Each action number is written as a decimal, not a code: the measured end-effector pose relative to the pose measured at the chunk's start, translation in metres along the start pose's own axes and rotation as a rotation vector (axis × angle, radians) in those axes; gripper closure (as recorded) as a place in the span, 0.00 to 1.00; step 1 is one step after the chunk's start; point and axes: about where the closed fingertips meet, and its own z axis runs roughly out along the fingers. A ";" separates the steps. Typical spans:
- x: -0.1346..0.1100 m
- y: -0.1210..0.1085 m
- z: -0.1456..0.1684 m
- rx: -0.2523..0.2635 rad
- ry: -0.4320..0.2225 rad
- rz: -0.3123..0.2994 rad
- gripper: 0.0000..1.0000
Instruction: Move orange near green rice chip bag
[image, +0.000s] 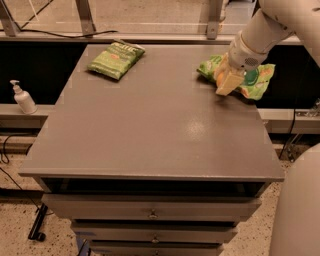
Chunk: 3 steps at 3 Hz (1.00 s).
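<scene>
The green rice chip bag (252, 80) lies at the table's far right edge, bright green with orange corners. My gripper (225, 82) is at the bag's near left side, low over the table. A small round orange (218, 76) shows in it, against the bag's edge, and the gripper looks shut on it. The arm hides the middle of the bag.
A smaller dull olive-green bag (115, 60) lies at the far left of the grey table (150, 130). A white pump bottle (22, 98) stands on a ledge to the left. Drawers sit below the table's front edge. A white robot part (300, 210) fills the lower right.
</scene>
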 end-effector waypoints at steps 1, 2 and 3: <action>-0.005 -0.004 0.000 0.007 -0.007 -0.003 0.82; -0.011 -0.008 0.000 0.007 -0.010 -0.012 0.59; -0.014 -0.009 0.001 -0.001 -0.010 -0.019 0.37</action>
